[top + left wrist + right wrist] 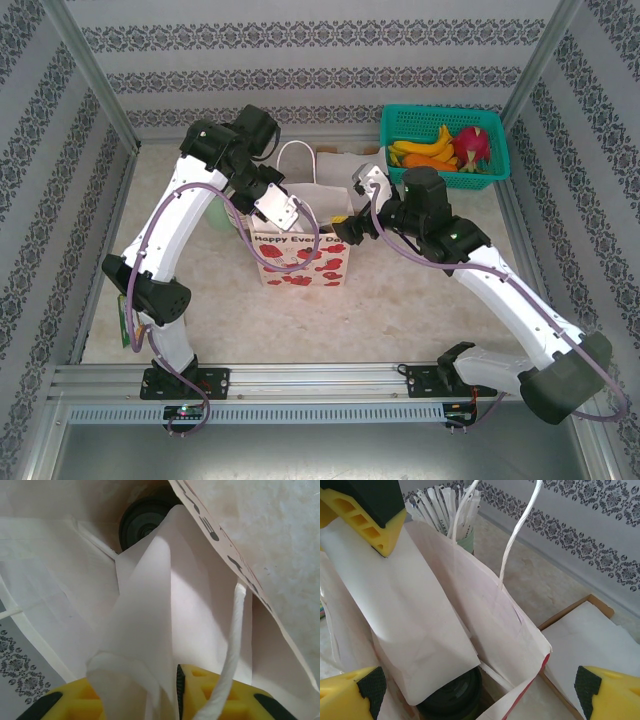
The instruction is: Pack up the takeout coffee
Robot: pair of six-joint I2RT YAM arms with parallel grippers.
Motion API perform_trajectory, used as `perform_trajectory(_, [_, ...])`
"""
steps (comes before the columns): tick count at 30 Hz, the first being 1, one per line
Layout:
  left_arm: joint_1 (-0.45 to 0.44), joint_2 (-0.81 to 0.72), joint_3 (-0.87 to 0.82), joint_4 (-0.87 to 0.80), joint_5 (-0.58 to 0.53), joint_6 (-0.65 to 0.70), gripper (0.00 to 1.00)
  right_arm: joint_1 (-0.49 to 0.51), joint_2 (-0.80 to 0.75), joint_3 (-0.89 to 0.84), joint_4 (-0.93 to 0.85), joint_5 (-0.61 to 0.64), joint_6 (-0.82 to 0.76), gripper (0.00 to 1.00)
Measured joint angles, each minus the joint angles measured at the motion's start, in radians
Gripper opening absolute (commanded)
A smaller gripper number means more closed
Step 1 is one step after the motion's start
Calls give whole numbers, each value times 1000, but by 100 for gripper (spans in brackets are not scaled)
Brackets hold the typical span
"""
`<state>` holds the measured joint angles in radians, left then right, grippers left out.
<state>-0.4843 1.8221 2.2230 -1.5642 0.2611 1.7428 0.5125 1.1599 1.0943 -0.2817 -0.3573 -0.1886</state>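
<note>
The takeout coffee stands inside the white paper bag (300, 262) with red hearts; its black lid (142, 525) (452, 700) shows deep in the bag, and the cup's body is hidden. My left gripper (285, 210) (156, 692) hangs over the bag's mouth. Its jaws are a little apart, with a folded white paper sheet (145, 620) (405, 615) standing between them. The sheet's lower end lies over part of the lid. My right gripper (350, 226) (480, 697) is wide open, straddling the bag's right rim above the lid.
A teal basket (392, 130) of fruit sits at the back right. A pale green cup of white sticks (447, 510) stands just beyond the bag. A flat cardboard tray (592, 630) of white paper lies behind the bag. The bag's white cord handles (517, 530) stick up.
</note>
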Motion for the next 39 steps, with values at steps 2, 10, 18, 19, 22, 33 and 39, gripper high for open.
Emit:
perform_trajectory(2, [0,-2,3,0,1,-4,28,0,0,-6,2,2,0,98])
perform_trajectory(10, [0,-11,-14,0,36,-26,1,0,-4,-15,12,2,1,98])
perform_trajectory(18, [1,0,-112,4,99,-30,3,0,-6,-37,32,2,8,98])
perform_trajectory(19, [1,3,-117,8,102,-31,4,0,-6,-37,32,2,8,98])
perform_trajectory(22, [1,16,-120,14,106,-40,8,0,-6,-37,32,2,8,98])
perform_trajectory(33, [13,3,-52,19,105,-63,38,0,-16,-40,32,2,7,98])
perform_trajectory(39, [38,-76,-51,24,104,-88,51,0,-50,-41,37,2,2,98])
